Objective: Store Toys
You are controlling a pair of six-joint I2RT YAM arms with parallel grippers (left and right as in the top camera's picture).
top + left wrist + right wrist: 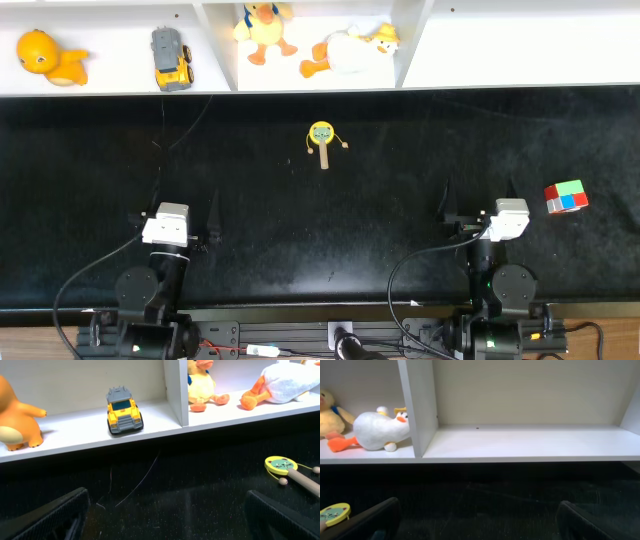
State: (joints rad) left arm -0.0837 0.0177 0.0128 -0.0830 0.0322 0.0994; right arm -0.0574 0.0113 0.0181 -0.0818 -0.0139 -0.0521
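Two toys lie loose on a black tabletop (100,150) in front of a white shelf (500,60) split into three compartments. At far left, the left compartment holds an orange figure (50,55) and a yellow truck (172,58). The left claw (167,512) sits low near its base, fingers spread wide, grasping nothing. The middle compartment holds a yellow duck plush (265,28) and a white duck plush (348,52). In front of it, well out on the tabletop, lies a small yellow rattle drum (322,138) with a wooden handle. The right claw (480,520) also sits low near its base, released, facing the right compartment. At far right a multicoloured cube (566,197) rests close beside the right arm.

Judging by this, four toys are stored and neither loose one has been approached. The next move calls for one claw to reach out, descend over a loose toy and clench; the cube suits the right arm, and the rattle's thin handle needs a centred grip.
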